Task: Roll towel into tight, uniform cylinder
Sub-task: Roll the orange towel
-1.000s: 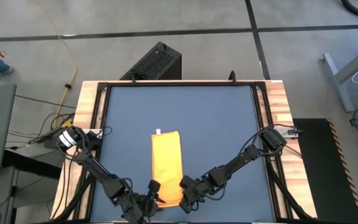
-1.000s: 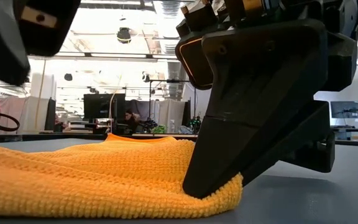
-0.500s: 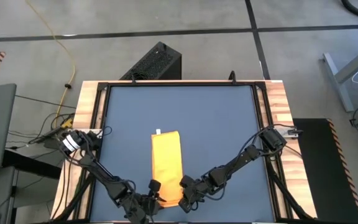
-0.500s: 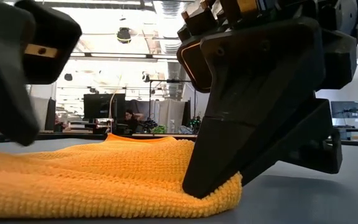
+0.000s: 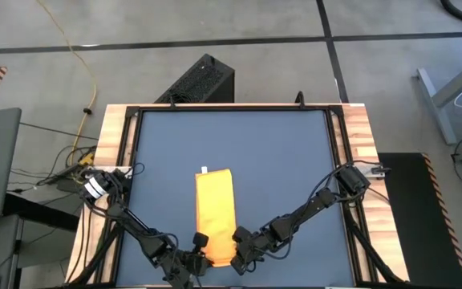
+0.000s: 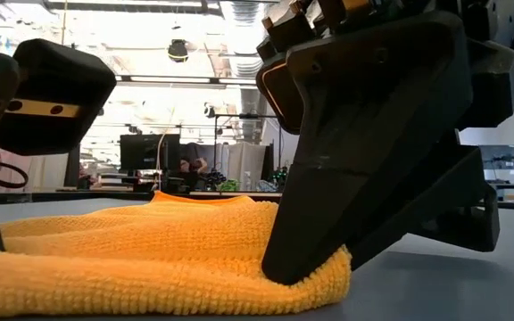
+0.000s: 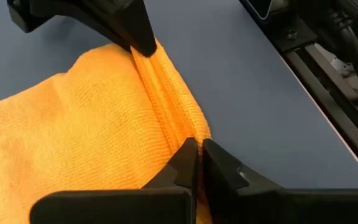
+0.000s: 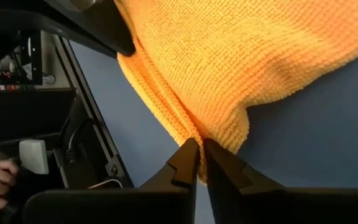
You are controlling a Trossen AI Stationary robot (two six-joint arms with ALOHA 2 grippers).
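Lying lengthwise on the blue mat [image 5: 239, 152], the towel [image 5: 216, 215] is a narrow yellow strip with its white tag [image 5: 204, 170] at the far end and its near end between the two grippers. A second ago the left gripper [image 5: 200, 258] stood partly open, one finger raised clear above the cloth in the low view; now its jaws have clenched on the towel's near left corner, and the left wrist view shows its fingers [image 7: 188, 163] pressed together with the folded edge pinched between them. The cloth there has bunched up slightly. The right gripper [image 5: 237, 257] has hardly moved: it stays at the near right corner, its jaws nearly together on the hem, where the fingertips [image 8: 194, 163] nip a small fold of yellow. The surface [image 5: 359, 136] shows wood at its rim.
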